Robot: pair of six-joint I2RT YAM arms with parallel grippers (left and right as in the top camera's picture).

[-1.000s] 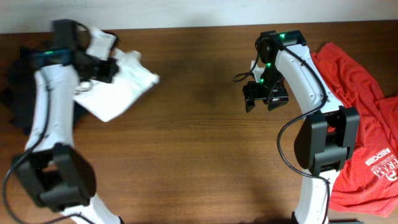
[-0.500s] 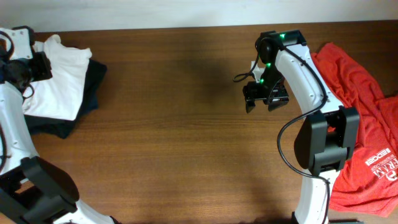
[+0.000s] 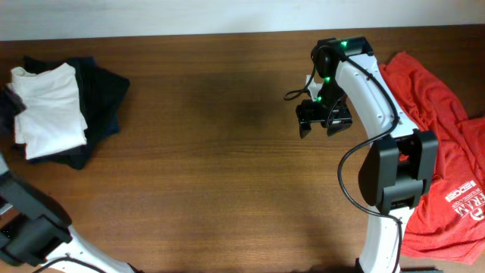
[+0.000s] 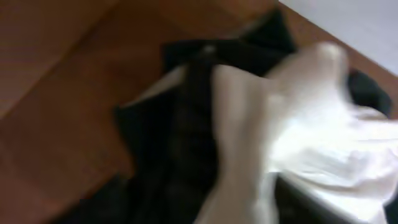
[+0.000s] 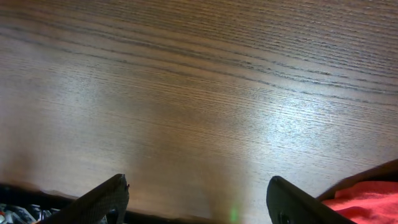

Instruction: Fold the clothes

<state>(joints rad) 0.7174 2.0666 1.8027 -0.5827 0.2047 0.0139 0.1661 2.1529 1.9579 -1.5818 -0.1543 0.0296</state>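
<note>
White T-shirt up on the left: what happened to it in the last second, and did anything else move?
The left arm swept the white T-shirt leftward onto the dark garment pile and let it go; it now lies there folded, nothing gripping it. The right tool, open over the table, and the orange-red T-shirt stayed put.

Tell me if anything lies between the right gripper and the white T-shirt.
Nothing visible does. The open right gripper hangs over the table right of centre. The white T-shirt lies on the dark pile at the far left, and only wood shows between them.
</note>
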